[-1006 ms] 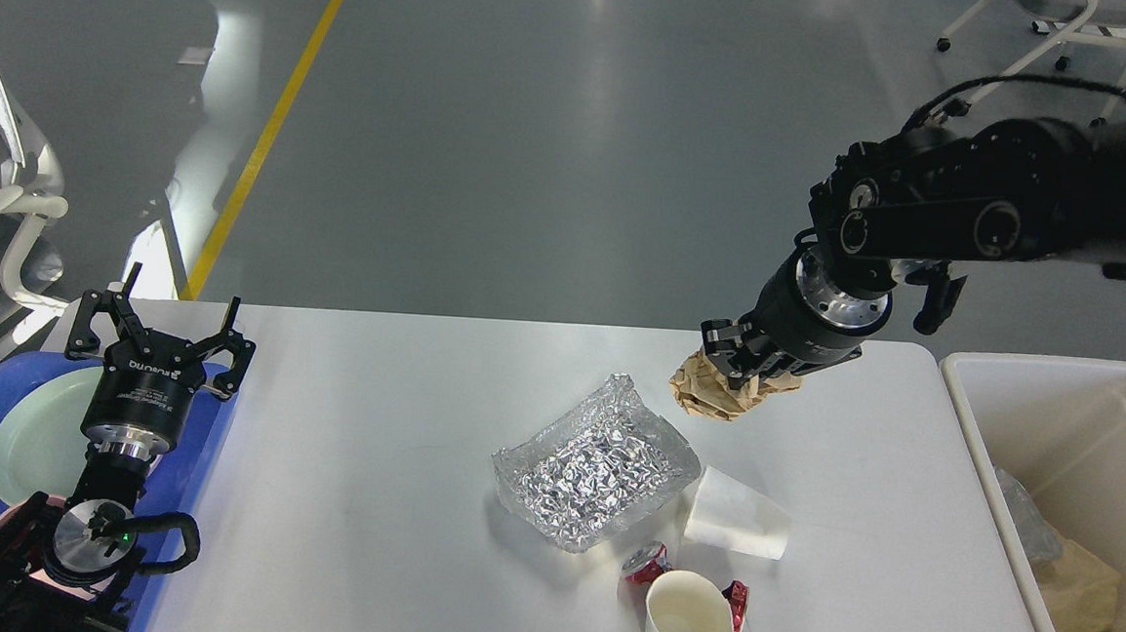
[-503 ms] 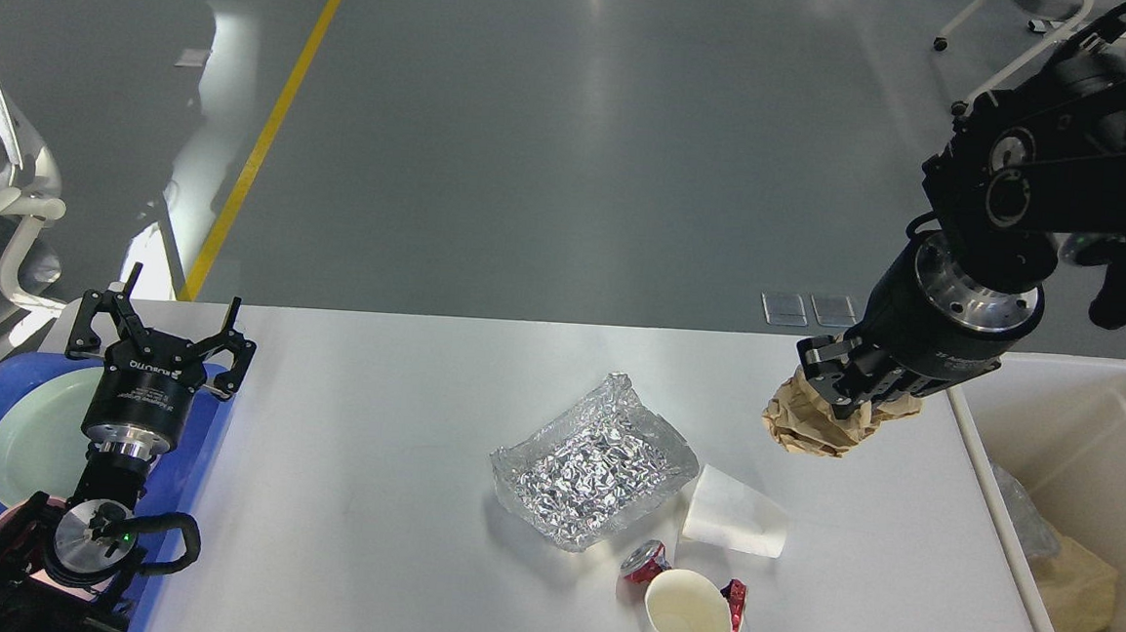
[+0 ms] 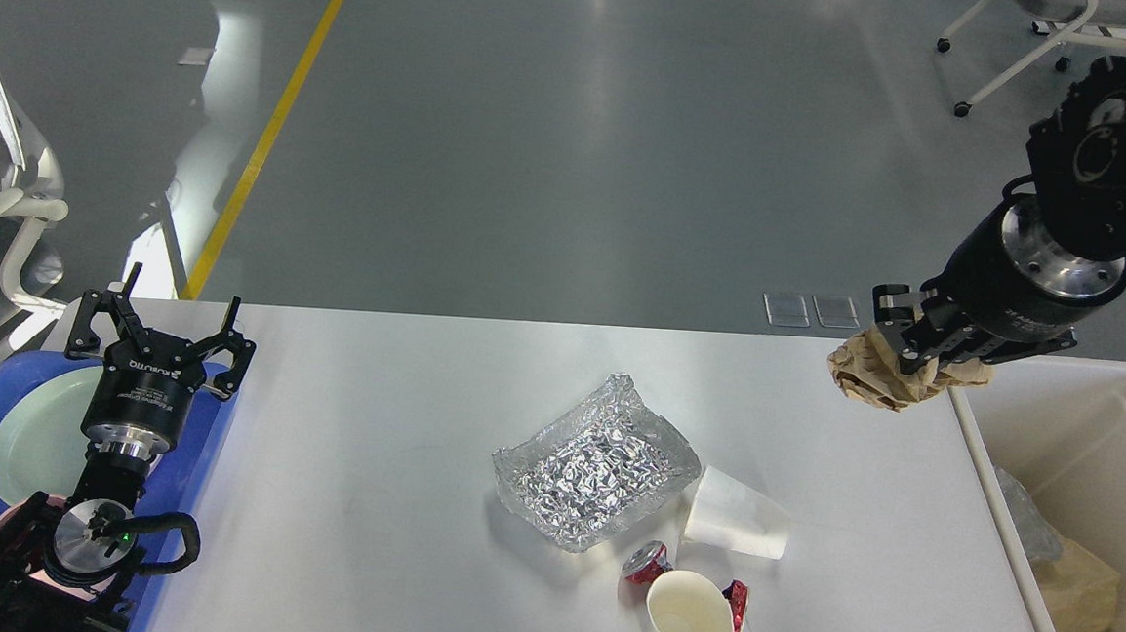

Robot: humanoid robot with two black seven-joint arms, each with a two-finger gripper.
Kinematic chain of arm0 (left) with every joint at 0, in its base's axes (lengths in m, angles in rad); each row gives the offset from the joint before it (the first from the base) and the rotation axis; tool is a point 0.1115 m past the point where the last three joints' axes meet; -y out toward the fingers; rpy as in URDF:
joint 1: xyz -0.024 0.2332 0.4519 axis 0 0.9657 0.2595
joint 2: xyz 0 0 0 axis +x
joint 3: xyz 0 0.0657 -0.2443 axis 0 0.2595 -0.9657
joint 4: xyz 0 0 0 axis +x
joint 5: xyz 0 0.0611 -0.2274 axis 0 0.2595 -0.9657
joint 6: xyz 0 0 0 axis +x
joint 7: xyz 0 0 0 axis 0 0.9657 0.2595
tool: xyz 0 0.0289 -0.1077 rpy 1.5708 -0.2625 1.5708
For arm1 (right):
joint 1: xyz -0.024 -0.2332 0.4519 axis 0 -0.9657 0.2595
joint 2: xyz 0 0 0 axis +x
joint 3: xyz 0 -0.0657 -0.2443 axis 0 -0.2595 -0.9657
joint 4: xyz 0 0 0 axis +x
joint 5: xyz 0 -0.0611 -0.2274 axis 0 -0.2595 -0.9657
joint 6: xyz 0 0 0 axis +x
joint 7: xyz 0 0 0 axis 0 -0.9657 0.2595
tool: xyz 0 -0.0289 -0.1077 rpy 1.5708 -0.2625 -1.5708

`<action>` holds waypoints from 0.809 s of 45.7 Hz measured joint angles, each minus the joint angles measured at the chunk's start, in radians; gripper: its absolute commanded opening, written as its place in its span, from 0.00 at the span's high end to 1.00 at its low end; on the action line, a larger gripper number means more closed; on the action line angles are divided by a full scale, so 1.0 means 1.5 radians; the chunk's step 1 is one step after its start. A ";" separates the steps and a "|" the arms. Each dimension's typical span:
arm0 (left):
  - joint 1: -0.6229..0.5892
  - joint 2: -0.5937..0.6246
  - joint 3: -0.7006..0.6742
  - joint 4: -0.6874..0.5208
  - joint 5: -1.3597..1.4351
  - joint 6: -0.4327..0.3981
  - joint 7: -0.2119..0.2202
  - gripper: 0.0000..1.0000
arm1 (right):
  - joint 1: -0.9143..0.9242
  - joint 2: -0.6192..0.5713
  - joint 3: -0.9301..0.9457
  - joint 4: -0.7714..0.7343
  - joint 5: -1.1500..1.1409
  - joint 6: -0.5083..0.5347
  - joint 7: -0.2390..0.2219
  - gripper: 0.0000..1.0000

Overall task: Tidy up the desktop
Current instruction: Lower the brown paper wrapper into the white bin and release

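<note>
Now right end effector (image 3: pixel 912 362) clamps crumpled brown paper (image 3: pixel 872 379).

Right gripper (image 3: pixel 912 362) raised, clamped on something, pointed down-left; left gripper (image 3: pixel 159 330) held level, fingers spread.

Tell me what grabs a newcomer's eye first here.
The right tool holds a crumpled brown paper wad above the desktop's far right corner, beside the cream bin. At centre lies a shiny foil tray, with two paper cups nearby.
</note>
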 measured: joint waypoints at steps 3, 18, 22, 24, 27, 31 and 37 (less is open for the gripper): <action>0.000 0.000 0.000 0.000 0.000 0.000 0.000 0.03 | -0.017 -0.031 -0.018 -0.029 0.000 0.000 0.000 1.00; 0.000 0.000 0.000 0.000 0.000 0.000 0.000 0.03 | -0.205 -0.208 -0.029 -0.253 -0.013 0.003 0.000 1.00; 0.000 0.000 0.000 0.000 0.000 0.000 0.000 0.03 | -0.273 -0.236 -0.021 -0.325 -0.012 0.002 0.000 1.00; 0.000 0.000 0.000 0.000 0.000 0.000 0.000 0.03 | -0.304 -0.249 -0.015 -0.361 -0.012 0.000 0.000 1.00; 0.000 0.000 0.000 0.000 0.000 0.000 0.000 0.03 | -0.360 -0.270 0.002 -0.418 -0.010 -0.004 0.001 1.00; 0.000 0.000 0.000 0.000 0.000 0.000 0.000 0.03 | -0.452 -0.298 0.050 -0.489 -0.008 -0.025 0.001 1.00; 0.000 0.000 0.000 0.000 0.000 0.000 0.000 0.03 | -0.631 -0.316 0.167 -0.573 -0.009 -0.099 0.001 1.00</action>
